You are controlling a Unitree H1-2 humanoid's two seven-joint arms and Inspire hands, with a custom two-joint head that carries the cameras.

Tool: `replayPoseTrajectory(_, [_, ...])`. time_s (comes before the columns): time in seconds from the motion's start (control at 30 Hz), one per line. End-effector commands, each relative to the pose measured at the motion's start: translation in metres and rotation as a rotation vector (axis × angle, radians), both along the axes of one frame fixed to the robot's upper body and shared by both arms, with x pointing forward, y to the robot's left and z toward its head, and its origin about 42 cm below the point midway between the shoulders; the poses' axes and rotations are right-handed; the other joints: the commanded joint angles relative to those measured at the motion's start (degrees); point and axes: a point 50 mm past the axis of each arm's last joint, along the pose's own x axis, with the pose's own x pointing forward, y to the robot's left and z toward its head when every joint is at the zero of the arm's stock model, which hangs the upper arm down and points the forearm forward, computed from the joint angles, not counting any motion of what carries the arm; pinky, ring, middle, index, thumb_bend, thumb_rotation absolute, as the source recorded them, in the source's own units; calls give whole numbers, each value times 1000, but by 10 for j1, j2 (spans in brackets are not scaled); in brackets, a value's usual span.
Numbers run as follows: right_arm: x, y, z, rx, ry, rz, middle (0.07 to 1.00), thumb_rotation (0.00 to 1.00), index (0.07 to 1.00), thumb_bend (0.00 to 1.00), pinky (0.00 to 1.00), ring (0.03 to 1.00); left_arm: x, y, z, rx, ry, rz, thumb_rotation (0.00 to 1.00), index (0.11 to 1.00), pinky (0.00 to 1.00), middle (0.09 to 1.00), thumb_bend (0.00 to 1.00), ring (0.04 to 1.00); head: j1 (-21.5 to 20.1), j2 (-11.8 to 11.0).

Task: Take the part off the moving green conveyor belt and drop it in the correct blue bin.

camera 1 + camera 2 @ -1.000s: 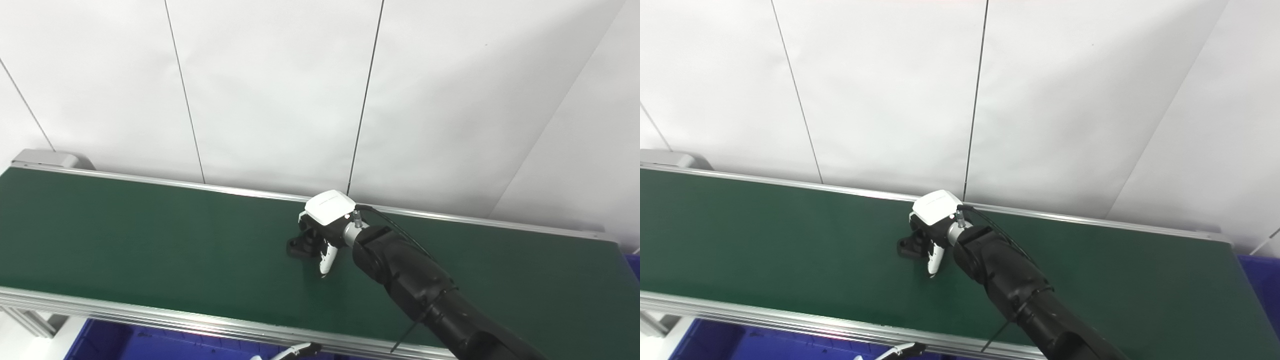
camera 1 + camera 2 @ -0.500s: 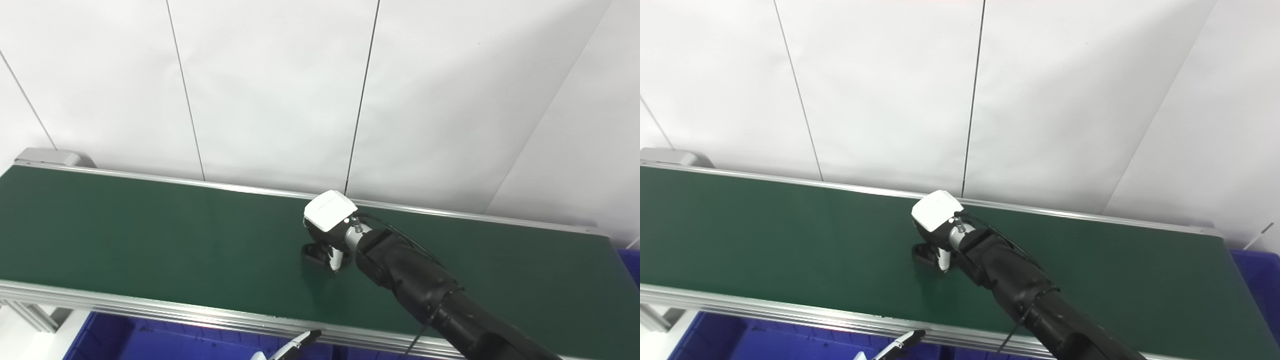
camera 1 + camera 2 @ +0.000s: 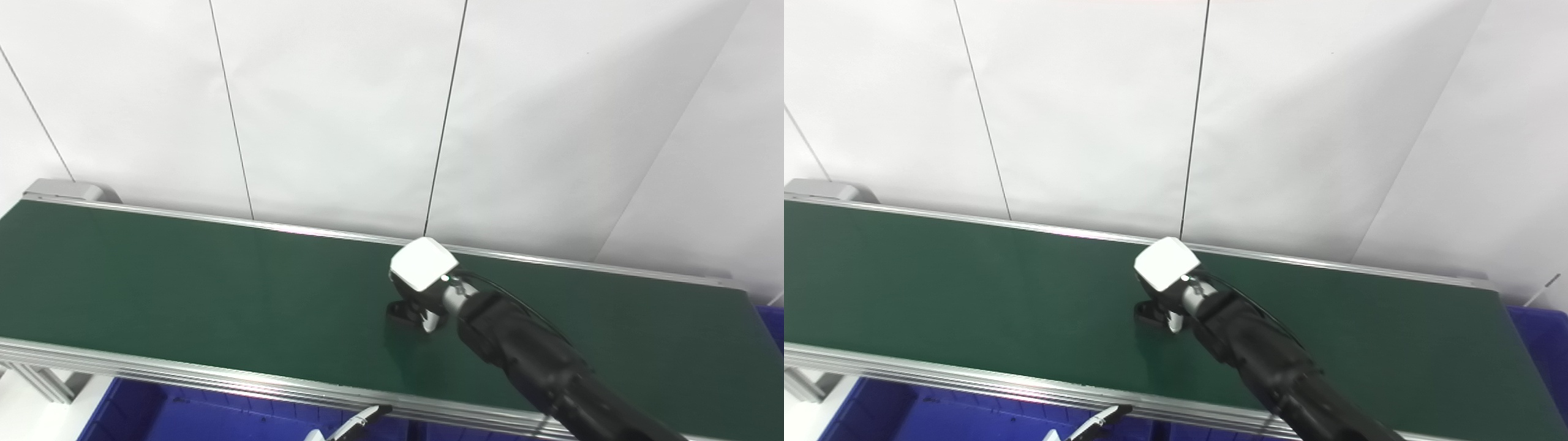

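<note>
Nearest, below the belt's front rail, a blue bin (image 3: 141, 416) shows at the lower left, and only the tip of the left hand (image 3: 355, 424) pokes up at the bottom edge, its grip impossible to judge. On the green conveyor belt (image 3: 184, 288), wide and bare to either side, the right hand (image 3: 422, 288) is curled down over the small black part (image 3: 401, 313) at mid-belt, though whether it grips is unclear. Only the right eye view shows much of a second blue bin (image 3: 1540, 343) past the belt's right end, with the white wall (image 3: 1090, 110) behind.
</note>
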Motion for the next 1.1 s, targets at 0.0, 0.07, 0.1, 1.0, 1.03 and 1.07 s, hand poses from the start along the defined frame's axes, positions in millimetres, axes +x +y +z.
replayPoseTrajectory(0.0, [-6,1,34,126,-54,-31,418,4,510,527,536,432,6,-4,11,-58,-43,-7,483,879,804,907,890,877,-3,10])
replayPoseTrajectory(0.07, [-19,-5,48,207,-64,-50,465,4,489,531,468,378,5,-4,12,-65,-42,-5,462,880,819,907,894,882,-7,18])
replayPoseTrajectory(0.1, [-23,-7,52,229,-66,-57,466,4,488,531,467,376,5,-4,13,-66,-42,-5,460,880,820,908,894,883,-7,18])
replayPoseTrajectory(1.0, [-192,-95,68,677,-13,-348,472,0,483,533,492,415,-8,2,30,-97,-73,-17,552,945,893,953,839,928,-69,117])
replayPoseTrajectory(1.03, [-199,-97,63,676,0,-363,472,0,483,533,499,422,-8,3,31,-99,-73,-16,555,945,892,953,842,928,-69,117])
replayPoseTrajectory(1.07, [-206,-100,59,677,13,-378,472,0,483,533,502,425,-8,4,33,-101,-73,-16,558,944,891,952,845,927,-75,127])
